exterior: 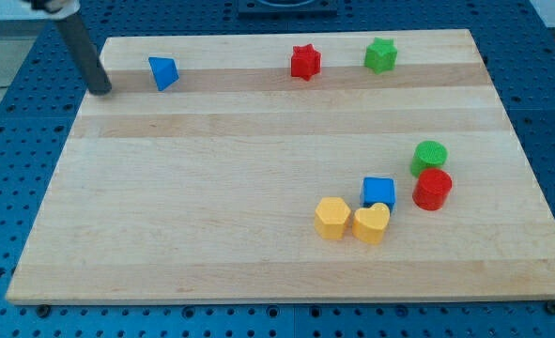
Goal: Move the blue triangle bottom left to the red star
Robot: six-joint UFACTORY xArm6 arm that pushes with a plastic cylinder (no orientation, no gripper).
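Observation:
The blue triangle (163,72) lies near the top left of the wooden board (211,188). The red star (305,62) lies near the view's top, right of centre, well to the right of the triangle. My tip (101,91) rests on the board's left edge area, a little to the left of and slightly below the blue triangle, with a small gap between them. The rod slants up to the view's top left corner.
A green star (380,54) lies right of the red star. At the lower right are a green cylinder (430,156), a red cylinder (433,189), a blue cube (378,192), a yellow hexagon (331,218) and a yellow heart (371,223).

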